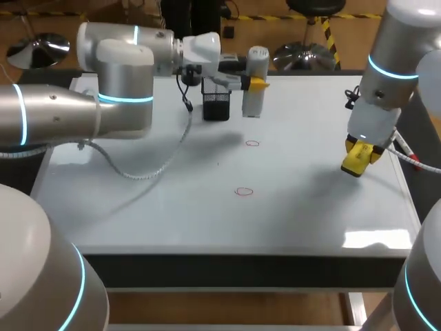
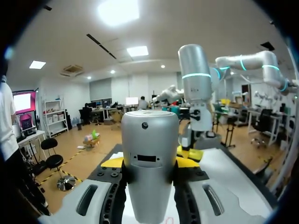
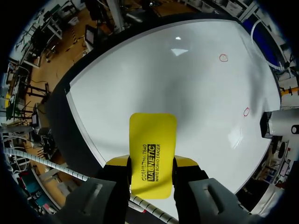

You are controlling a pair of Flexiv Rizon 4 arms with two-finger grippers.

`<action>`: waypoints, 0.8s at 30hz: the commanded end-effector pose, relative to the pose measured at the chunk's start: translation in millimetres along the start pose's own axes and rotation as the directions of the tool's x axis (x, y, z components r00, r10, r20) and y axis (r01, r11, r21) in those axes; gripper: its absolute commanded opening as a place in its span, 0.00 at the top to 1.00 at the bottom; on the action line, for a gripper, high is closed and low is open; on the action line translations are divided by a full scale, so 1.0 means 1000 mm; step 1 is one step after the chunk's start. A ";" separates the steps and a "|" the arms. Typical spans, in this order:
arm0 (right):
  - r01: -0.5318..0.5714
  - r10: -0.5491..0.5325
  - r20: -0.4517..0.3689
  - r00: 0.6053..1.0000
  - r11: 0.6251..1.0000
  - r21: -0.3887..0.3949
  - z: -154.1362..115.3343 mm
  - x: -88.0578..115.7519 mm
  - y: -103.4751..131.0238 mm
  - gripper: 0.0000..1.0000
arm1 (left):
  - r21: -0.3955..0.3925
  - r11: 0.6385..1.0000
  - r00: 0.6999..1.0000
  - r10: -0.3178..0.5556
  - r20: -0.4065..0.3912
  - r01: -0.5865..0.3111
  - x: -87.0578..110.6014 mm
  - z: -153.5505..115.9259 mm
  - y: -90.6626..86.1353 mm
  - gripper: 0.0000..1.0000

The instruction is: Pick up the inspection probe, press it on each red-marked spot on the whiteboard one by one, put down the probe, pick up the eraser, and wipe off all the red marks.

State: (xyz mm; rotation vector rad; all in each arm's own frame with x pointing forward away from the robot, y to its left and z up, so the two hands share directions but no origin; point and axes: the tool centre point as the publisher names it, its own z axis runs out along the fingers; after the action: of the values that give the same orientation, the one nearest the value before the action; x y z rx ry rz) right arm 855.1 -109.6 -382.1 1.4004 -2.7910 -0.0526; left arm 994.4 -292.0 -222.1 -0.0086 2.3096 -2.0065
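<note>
Left gripper (image 1: 253, 84) is clamped on the probe (image 1: 258, 58), one yellow fingertip (image 2: 112, 162) on each side of the silver barrel. The probe stands upright between the fingers. A black mesh holder (image 1: 216, 100) sits just beside the gripper on its left. The probe's lower end is near the far edge of the whiteboard (image 1: 172, 207); cannot tell if it touches. In the left wrist view the barrel fills the gap and its lower end is cut off.

Far red mark (image 1: 252, 143) lies on the board just nearer the robot than the probe, near red mark (image 1: 244, 192) further still, both apart from it.

Right gripper (image 1: 360, 157) is closed on the yellow eraser (image 3: 153, 156), fingers pressing its two long sides. Both marks lie to the left of the eraser, well apart from it. In the head view eraser and fingertips blur into one yellow block.
</note>
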 end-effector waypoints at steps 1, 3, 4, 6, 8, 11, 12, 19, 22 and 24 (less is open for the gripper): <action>0.001 -0.001 -0.002 1.000 1.000 0.002 0.000 0.000 -0.001 1.00 | -0.006 1.000 1.000 0.017 -0.005 -0.017 -0.014 -0.005 -0.015 1.00; 0.001 -0.001 -0.002 1.000 1.000 0.002 0.000 0.000 -0.001 1.00 | 0.002 1.000 1.000 0.001 -0.008 -0.001 -0.021 -0.007 -0.021 1.00; 0.001 -0.001 -0.002 1.000 1.000 0.002 0.000 0.000 -0.001 1.00 | 0.000 1.000 1.000 0.006 -0.005 -0.006 -0.025 -0.007 -0.023 1.00; 0.001 -0.001 -0.002 1.000 1.000 0.002 0.000 0.000 -0.001 1.00 | -0.001 1.000 1.000 0.007 -0.005 -0.007 -0.032 -0.007 -0.027 1.00; 0.001 -0.001 -0.002 1.000 1.000 0.002 0.000 0.000 -0.001 1.00 | -0.002 1.000 1.000 0.003 -0.007 -0.003 -0.040 -0.007 -0.031 1.00; 0.001 -0.001 -0.002 1.000 1.000 0.002 0.000 0.000 -0.001 1.00 | -0.002 1.000 1.000 -0.010 -0.012 0.010 -0.051 -0.006 -0.034 1.00; 0.001 -0.001 -0.002 1.000 1.000 0.002 0.000 0.000 -0.001 1.00 | -0.002 1.000 1.000 -0.010 -0.014 0.010 -0.055 -0.005 -0.035 1.00; 0.001 -0.001 -0.002 1.000 1.000 0.002 0.000 0.000 -0.001 1.00 | -0.005 0.999 0.999 -0.034 -0.024 0.034 -0.078 0.000 -0.037 1.00; 0.001 -0.001 -0.002 1.000 1.000 0.002 0.000 0.000 -0.001 1.00 | -0.011 0.999 0.999 -0.034 -0.026 0.033 -0.088 0.002 -0.036 1.00; 0.001 -0.001 -0.002 1.000 1.000 0.002 0.000 0.000 -0.001 1.00 | -0.016 0.999 0.999 -0.033 -0.022 0.033 -0.094 0.003 -0.035 1.00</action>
State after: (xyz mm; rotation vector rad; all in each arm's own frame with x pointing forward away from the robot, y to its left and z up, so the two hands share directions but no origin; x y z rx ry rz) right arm 855.1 -109.7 -382.1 1.4002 -2.7912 -0.0524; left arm 1074.5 -289.9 -182.0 -0.0626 2.3230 -1.9977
